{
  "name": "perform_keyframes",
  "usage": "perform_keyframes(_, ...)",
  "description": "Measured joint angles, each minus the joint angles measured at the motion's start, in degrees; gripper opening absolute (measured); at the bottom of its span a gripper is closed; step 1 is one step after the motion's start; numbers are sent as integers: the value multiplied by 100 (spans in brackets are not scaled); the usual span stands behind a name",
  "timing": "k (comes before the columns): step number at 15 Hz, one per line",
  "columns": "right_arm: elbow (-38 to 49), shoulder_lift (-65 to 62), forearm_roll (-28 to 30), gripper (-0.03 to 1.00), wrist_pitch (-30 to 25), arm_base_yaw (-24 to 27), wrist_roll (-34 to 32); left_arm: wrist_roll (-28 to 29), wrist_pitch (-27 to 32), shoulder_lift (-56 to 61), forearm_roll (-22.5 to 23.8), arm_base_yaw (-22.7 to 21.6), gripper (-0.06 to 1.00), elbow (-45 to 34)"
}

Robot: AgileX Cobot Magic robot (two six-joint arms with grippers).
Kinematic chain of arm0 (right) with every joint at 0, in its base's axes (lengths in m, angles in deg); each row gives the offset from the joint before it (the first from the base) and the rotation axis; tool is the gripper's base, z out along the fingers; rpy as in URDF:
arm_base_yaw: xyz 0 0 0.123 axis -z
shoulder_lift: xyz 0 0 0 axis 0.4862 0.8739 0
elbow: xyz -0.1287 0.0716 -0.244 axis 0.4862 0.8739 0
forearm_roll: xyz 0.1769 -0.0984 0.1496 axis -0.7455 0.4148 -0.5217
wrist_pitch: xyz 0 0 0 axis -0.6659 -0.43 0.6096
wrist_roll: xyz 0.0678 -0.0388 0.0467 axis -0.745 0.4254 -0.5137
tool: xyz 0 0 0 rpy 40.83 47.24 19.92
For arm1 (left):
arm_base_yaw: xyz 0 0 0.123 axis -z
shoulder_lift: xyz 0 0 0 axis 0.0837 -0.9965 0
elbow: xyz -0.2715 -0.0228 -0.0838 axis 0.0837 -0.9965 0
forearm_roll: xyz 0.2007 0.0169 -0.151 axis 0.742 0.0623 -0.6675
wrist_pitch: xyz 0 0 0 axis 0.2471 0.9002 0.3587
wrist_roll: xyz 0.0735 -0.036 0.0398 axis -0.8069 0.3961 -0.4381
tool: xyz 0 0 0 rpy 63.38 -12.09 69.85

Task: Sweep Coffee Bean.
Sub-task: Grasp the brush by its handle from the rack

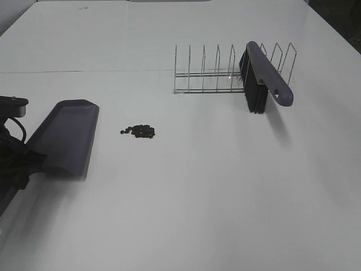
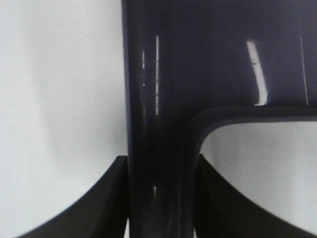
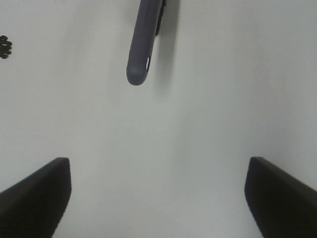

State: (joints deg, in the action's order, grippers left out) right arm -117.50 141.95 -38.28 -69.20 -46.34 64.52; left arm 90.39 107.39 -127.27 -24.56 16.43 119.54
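The coffee beans lie in a small dark cluster on the white table, just right of the grey-purple dustpan. My left gripper is shut on the dustpan's handle, with its fingers pressed on both sides. The brush, with a grey-purple handle and black bristles, leans in the wire rack at the back right. My right gripper is open and empty over bare table. It is out of the exterior high view. Ahead of it are the brush handle and a few beans.
The white table has a seam line running across its back part. The wire rack has several upright dividers. My left arm and its cables sit at the table's left edge.
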Motion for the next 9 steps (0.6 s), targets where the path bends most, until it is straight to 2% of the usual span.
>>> perform_keyframes(5, -1960, 2384, -92, 88, 6, 0, 670, 0, -86, 0, -52, 0, 32, 0)
perform_keyframes(7, -2985, 3369, -304, 86, 6, 46, 894, 0, 6, 0, -97, 0, 32, 0)
perform_keyframes(8, -3913, 4343, -516, 83, 11, 281, 963, 0, 57, 0, -138, 0, 32, 0)
perform_keyframes(9, -4280, 4727, -550, 82, 11, 430, 980, 0, 69, 0, -160, 0, 32, 0)
